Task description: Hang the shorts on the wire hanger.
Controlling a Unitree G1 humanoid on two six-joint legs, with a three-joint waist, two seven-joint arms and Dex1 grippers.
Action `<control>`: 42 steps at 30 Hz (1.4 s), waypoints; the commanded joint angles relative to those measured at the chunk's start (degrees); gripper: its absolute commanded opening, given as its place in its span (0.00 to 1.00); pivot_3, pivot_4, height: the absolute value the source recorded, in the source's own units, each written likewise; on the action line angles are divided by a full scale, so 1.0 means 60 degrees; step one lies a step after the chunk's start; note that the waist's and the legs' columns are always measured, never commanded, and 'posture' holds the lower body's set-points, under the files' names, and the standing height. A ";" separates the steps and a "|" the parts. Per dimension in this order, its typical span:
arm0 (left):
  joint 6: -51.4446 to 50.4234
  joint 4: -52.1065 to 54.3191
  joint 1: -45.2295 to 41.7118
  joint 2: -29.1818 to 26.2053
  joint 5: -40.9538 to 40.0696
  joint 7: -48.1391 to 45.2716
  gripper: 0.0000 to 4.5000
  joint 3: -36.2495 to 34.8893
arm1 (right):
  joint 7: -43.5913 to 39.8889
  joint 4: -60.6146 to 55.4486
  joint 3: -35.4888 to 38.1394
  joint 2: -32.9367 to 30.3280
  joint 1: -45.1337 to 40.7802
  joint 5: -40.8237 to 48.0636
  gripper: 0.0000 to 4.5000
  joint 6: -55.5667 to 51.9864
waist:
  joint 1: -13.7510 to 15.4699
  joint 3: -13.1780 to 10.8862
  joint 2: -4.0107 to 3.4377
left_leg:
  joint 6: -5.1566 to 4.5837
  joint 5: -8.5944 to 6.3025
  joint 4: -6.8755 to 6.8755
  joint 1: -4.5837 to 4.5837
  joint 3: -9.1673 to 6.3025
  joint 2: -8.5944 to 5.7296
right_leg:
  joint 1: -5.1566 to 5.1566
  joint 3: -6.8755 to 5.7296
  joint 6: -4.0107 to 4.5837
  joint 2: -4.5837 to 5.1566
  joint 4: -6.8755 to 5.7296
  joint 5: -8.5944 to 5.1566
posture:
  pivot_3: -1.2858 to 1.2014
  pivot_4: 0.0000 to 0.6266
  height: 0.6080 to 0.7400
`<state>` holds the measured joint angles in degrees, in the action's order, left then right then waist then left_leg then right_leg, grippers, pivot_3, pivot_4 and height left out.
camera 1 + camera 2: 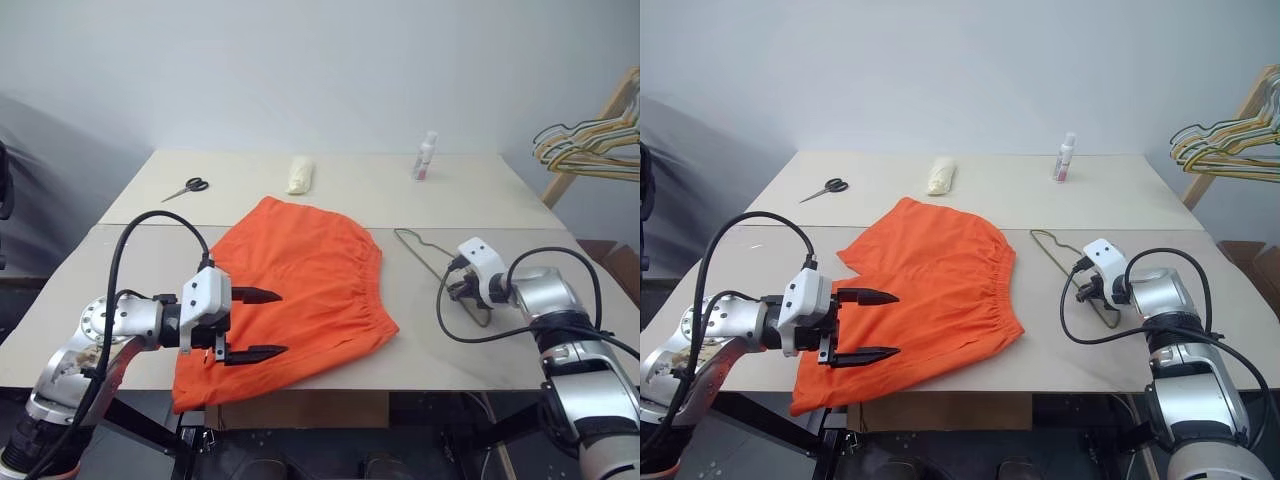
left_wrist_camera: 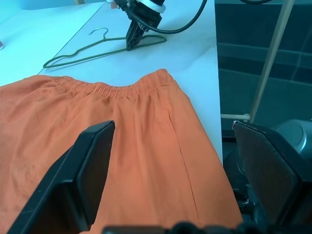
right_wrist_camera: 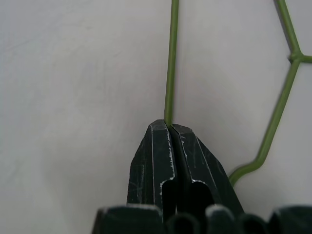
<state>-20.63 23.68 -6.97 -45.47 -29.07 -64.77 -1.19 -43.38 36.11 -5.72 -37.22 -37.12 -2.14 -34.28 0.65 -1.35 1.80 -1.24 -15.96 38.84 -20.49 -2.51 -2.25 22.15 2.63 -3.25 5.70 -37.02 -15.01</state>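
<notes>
Left gripper (image 1: 252, 324): nearest the robot; black fingers spread wide, holding nothing, hovering over the near-left part of the shorts
Shorts (image 1: 300, 290): bright orange fabric shorts with a gathered elastic waistband; spread flat on the pale bench (image 1: 420, 355), one leg hanging over the near edge
Right gripper (image 3: 170, 125): fingers pressed together, pinching one thin wire of the hanger against the bench
Wire hanger (image 1: 425, 255): thin grey-green metal wire triangle with a curved hook; lying flat just right of the waistband, apart from it
Far bench: black-handled scissors (image 1: 187, 187); cream cloth roll (image 1: 301, 174); small white bottle (image 1: 425, 155)
Risk: the pinch sits at the very fingertips on slim wire; lifting could let it slip or swing round; the overhanging leg could drag the shorts off
</notes>
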 commanded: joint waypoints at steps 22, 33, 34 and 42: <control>-0.3776 -0.2254 -0.4638 0.5201 -0.3940 0.6390 0.94 -0.2004 | 0.2077 -1.0974 -0.0369 0.2082 0.3704 0.0318 0.01 0.3172 | -0.0084 0.0001 -0.0051 | 0.0023 0.0010 0.0014 -0.0039 -0.0020 -0.0011 | 0.0026 -0.0006 -0.0011 -0.0005 0.0001 0.0007 | 0.52 0.00 1.00; -0.3686 -0.2424 -0.4820 0.5840 -0.4100 0.7402 0.43 -0.2231 | 0.2580 -1.0158 -0.0490 0.2111 0.3505 -0.0535 0.00 0.4022 | -0.0094 0.0001 -0.0051 | 0.0028 0.0011 0.0012 -0.0039 -0.0020 -0.0019 | 0.0025 -0.0006 -0.0010 -0.0008 0.0007 0.0007 | 0.52 0.00 1.00; -0.3703 -0.2428 -0.4823 0.5890 -0.4121 0.7468 0.38 -0.2232 | 0.2637 -1.0091 -0.0487 0.2144 0.3487 -0.0595 0.00 0.4070 | -0.0096 0.0001 -0.0051 | 0.0028 0.0011 0.0012 -0.0039 -0.0019 -0.0019 | 0.0025 -0.0005 -0.0010 -0.0008 0.0008 0.0007 | 0.52 0.00 1.00; -0.3536 -0.2506 -0.4781 0.6025 -0.4106 0.7702 0.01 -0.2196 | 0.2689 -0.9832 -0.0755 0.2086 0.3591 -0.1012 0.00 0.5013 | -0.0110 0.0001 -0.0051 | 0.0029 0.0012 0.0012 -0.0039 -0.0019 -0.0022 | 0.0025 -0.0005 -0.0010 -0.0007 0.0009 0.0007 | 0.52 0.00 1.00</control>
<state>-43.67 8.10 -34.06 -9.23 -54.19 -19.47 -13.66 -27.31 -20.70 -10.19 -24.55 -14.74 -7.92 -7.98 -0.01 -1.34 1.50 -1.07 -15.89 38.91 -20.72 -2.63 -2.38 22.30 2.60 -3.31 5.64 -36.97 -14.96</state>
